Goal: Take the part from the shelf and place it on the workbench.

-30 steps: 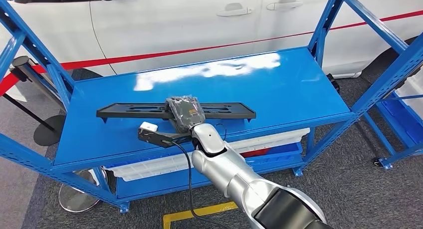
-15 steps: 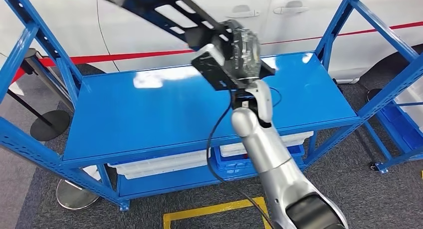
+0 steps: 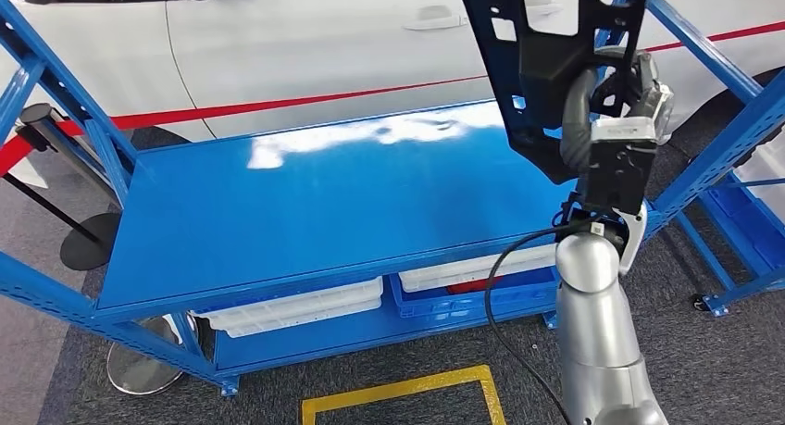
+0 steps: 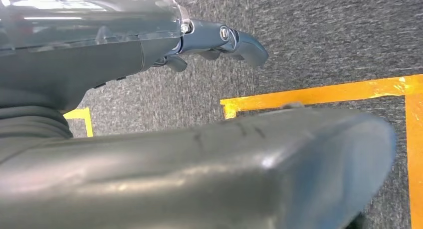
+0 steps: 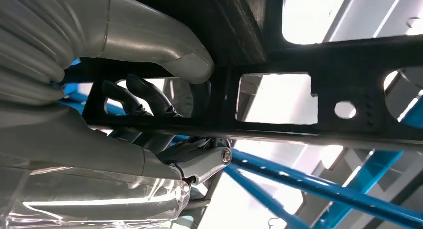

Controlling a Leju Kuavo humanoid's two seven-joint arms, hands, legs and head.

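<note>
Shelving in blue steel [image 3: 305, 203] takes up most of the space ahead, its broad top shelf glossy and catching a white glare, with pale plastic bins [image 3: 305, 306] and a blue crate [image 3: 463, 303] on the level beneath. Behind it stands a white car [image 3: 305, 36] with a red barrier tape stretched in front of its doors, cut off above the door handles. Grey carpet [image 3: 685, 351] covers the floor, marked with yellow tape [image 3: 407, 393].

Raised well clear of the shelf, toward its right end, is the part [image 3: 528, 64]: a long, flat black plastic piece with rectangular cut-outs and small round holes, tilted steeply, its upper end running out of sight. The right hand [image 3: 611, 101] grips it, thumb over one edge and dark fingers [image 5: 144, 97] hooked through an opening; much of the hand sits behind the part and the wrist camera block. The left hand [image 4: 219, 39] hangs over the carpet, fingers partly curled, but it is open.
</note>
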